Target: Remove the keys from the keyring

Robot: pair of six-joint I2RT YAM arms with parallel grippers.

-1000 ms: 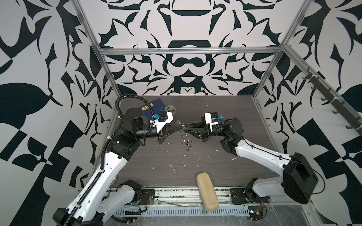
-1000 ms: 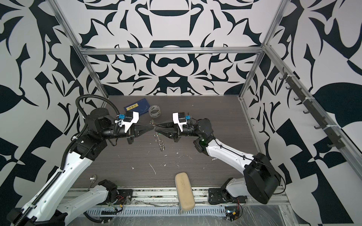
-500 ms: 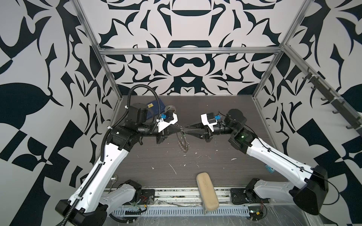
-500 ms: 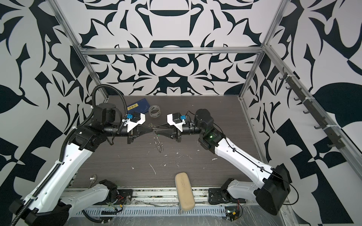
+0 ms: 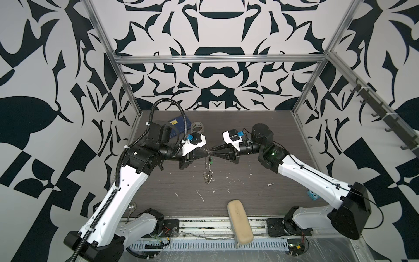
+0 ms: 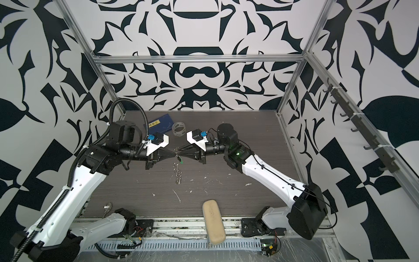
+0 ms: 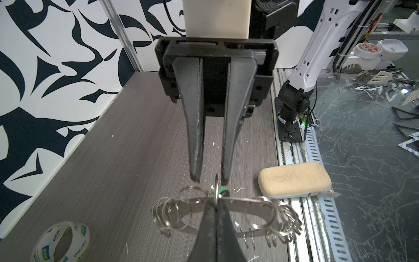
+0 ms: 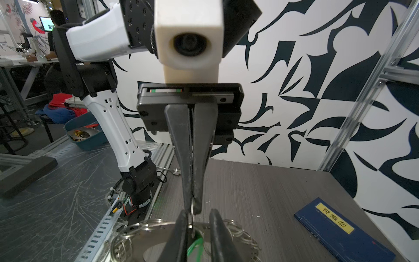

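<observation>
The keyring, a flat grey metal ring fringed with small wire loops, hangs edge-on above the table in both top views. My left gripper is shut on one upright wire loop at the ring's rim. The green key hangs just under that loop and shows in a top view. My right gripper faces the left one tip to tip. It is open by a narrow gap, and the loop and the green key lie between its fingers.
At the back left of the table lie a clear tape roll and a blue book. A beige case rests on the front edge. A spoon lies at the front left. White scraps dot the tabletop.
Both arms have lifted their elbows and wrists. The right gripper drew back from the left one, then came back tip to tip with its jaws narrower. The left grip has held throughout.
</observation>
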